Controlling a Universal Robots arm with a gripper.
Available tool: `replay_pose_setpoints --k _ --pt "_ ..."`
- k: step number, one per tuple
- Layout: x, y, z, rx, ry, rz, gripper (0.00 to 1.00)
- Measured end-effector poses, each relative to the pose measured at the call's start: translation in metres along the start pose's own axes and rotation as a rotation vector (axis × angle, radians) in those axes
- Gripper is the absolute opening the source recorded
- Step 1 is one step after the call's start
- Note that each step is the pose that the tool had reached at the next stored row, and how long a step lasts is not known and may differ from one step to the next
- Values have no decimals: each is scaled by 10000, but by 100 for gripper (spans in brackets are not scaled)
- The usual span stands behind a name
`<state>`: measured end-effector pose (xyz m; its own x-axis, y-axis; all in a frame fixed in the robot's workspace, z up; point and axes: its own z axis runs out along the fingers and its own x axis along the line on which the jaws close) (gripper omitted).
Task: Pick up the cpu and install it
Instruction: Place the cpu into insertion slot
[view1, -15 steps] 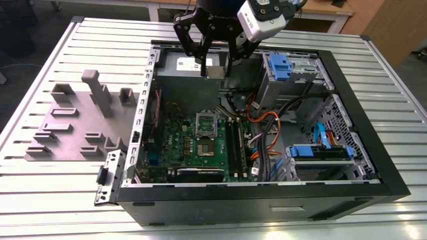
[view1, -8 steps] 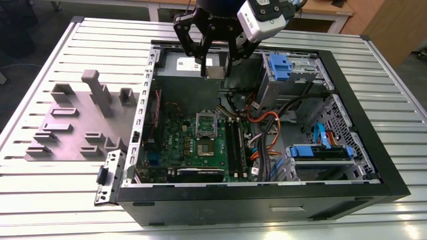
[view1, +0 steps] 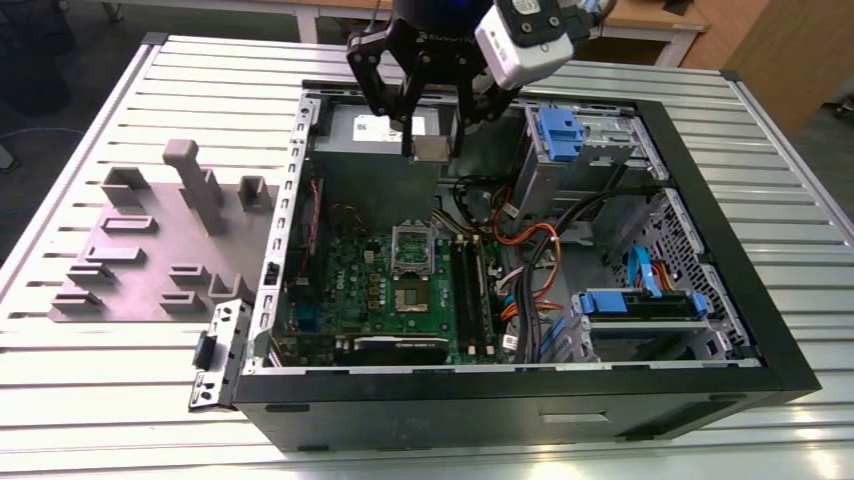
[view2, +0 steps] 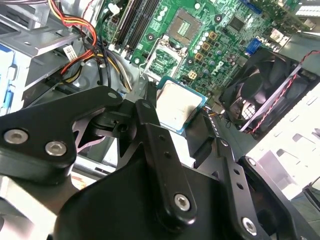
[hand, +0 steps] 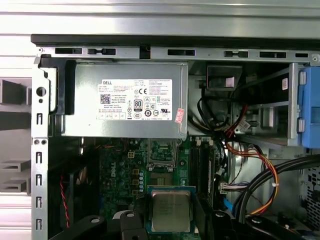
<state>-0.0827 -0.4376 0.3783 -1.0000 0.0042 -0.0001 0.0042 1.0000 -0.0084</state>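
Observation:
The cpu (view1: 430, 148), a small square chip with a dull silvery top, hangs in the air above the open computer case (view1: 787, 370), over its rear half. My gripper (view1: 430, 143) is shut on the cpu, one black finger on each of two opposite edges. In both wrist views the cpu (view2: 180, 105) (hand: 171, 211) sits between the fingers (view2: 149, 117), its metal top showing. Below it on the green motherboard (view1: 360, 290) lies the bare socket (view1: 410, 297) (view2: 185, 22), with the silvery socket frame (view1: 411, 243) (hand: 162, 150) swung open beside it.
A grey power supply box with a white label (hand: 125, 100) stands at the case's back wall. Orange and black cables (view1: 514, 240) and blue drive brackets (view1: 641, 300) crowd the exterior view's right. A black fan (view2: 265, 85) sits near the socket. A grey fixture block (view1: 160, 250) lies outside the case.

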Motion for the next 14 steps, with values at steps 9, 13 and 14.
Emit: replay_pose_setpoints --k 9,13,14 --pt "0 -23 81 1 1 1 47" --pt "0 -24 146 0 1 1 47" --pt "0 -24 162 0 1 1 47"
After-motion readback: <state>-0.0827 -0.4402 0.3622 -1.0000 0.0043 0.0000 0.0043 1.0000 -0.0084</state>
